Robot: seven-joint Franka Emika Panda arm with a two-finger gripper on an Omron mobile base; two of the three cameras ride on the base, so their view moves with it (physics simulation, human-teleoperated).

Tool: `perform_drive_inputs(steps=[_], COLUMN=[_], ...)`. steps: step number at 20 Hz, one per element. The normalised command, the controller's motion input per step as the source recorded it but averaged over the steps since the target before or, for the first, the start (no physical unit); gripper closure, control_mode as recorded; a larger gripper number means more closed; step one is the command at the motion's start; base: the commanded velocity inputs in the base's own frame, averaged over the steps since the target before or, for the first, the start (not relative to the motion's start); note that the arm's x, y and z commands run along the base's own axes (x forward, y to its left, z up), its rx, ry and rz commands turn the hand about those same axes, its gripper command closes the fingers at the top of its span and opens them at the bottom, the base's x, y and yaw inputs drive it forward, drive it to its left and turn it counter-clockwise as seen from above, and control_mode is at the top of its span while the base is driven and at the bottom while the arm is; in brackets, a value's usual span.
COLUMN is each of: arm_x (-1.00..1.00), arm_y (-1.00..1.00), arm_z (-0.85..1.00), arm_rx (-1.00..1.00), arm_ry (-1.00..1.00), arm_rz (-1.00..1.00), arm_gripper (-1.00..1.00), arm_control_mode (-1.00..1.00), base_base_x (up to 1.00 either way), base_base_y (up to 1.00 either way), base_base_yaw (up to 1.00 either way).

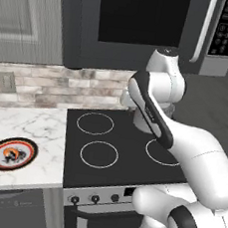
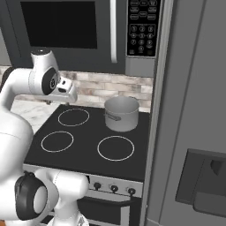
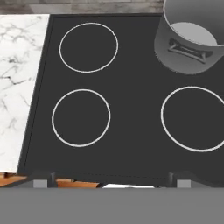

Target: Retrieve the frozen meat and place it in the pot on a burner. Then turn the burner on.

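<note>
The grey metal pot (image 2: 122,113) stands on the back right burner of the black stove (image 2: 88,132), its small side handle facing the front. In the hand view the pot (image 3: 186,43) sits at the upper right, and the part of its inside that shows holds nothing. My gripper (image 3: 111,179) hangs above the stove, left of the pot and well apart from it. Its fingertips (image 3: 43,177) stand wide apart, open, with nothing between them. The frozen meat is out of view.
A round black-and-red rimmed plate (image 1: 11,153) lies on the marble counter (image 1: 29,126) left of the stove. Stove knobs (image 2: 114,188) line the front panel. A microwave (image 1: 142,19) hangs above, and a tall grey fridge (image 2: 194,132) stands right of the stove.
</note>
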Motion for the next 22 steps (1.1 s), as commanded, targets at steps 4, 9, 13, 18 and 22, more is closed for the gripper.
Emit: perform_drive_inputs(steps=[4,9,13,18,22], arm_x=[-0.05,-0.05,-0.01,0.00,0.00], arm_y=[0.40,0.45,0.48,0.47,0.50], arm_z=[-0.04,-0.07,-0.04,0.00,0.00], arm_rx=[0.00,0.00,0.00,0.00,0.00], arm_ry=[0.00,0.00,-0.01,-0.01,0.00], arm_rz=[0.06,0.09,0.08,0.02,0.00], arm_gripper=[-1.00,-1.00,-1.00,-1.00,-1.00], arm_control_mode=[-1.00,-1.00,-1.00,-1.00,-1.00], base_base_x=[0.00,0.00,0.00,0.00,0.00], base_base_y=[0.00,0.00,0.00,0.00,0.00], base_base_yaw=[0.00,0.00,0.00,0.00,0.00])
